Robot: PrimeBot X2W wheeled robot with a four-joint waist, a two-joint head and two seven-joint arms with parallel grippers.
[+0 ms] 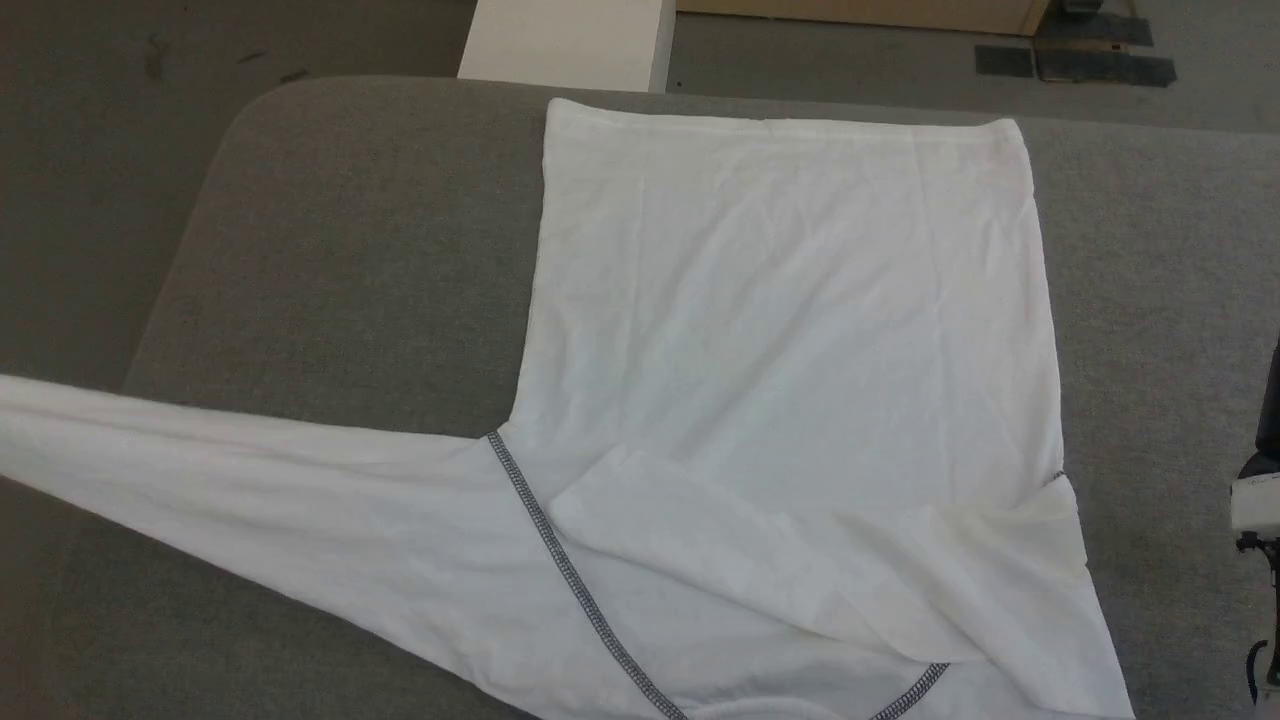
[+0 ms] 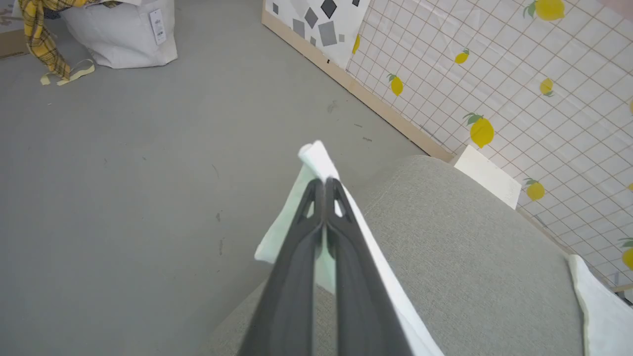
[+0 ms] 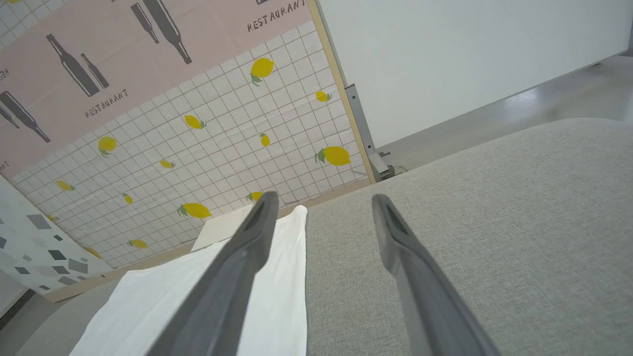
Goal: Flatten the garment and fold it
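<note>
The garment (image 1: 790,330), a white long-sleeved shirt, lies flat on the grey padded surface (image 1: 340,260), hem at the far side. Dark zigzag stitching (image 1: 560,560) runs along its shoulder seam. One sleeve (image 1: 200,460) stretches out to the left, past the surface's edge. The other sleeve (image 1: 760,560) lies folded across the chest. My left gripper (image 2: 325,182) is shut on the end of the stretched sleeve (image 2: 316,155), held over the floor beside the surface. My right gripper (image 3: 325,199) is open and holds nothing, above the grey surface (image 3: 494,198) beside the garment (image 3: 282,296).
A white rectangular box (image 1: 565,40) stands behind the surface's far edge. A wall panel with a lemon print (image 2: 519,84) runs behind it. A white bag with yellow plaid cloth (image 2: 123,34) sits on the grey floor. Part of my right arm (image 1: 1258,500) shows at the right edge.
</note>
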